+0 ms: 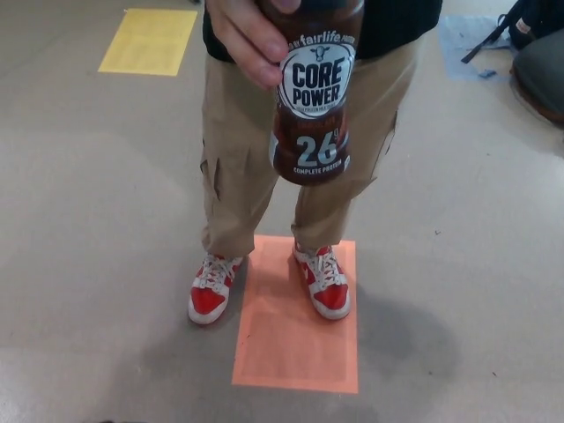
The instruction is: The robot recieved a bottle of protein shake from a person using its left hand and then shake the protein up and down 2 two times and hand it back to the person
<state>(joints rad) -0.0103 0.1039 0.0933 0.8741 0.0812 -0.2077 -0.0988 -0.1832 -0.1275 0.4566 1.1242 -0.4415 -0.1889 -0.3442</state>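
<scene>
A grey floor (88,220) spreads below. A person in tan trousers (238,150) and red-and-white shoes (324,280) stands partly on an orange sheet (295,352); a yellow sheet (148,40) lies farther back. The person's hand (251,40) holds the brown protein shake bottle (313,97) upright, high at centre. Neither robot hand shows, so their state cannot be told.

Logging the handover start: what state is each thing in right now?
Protein shake bottle: upright, held up in the air by the person's hand, cap out of frame.
Person's hand: closed around the bottle's upper part.
Robot's hands: neither in view.
</scene>
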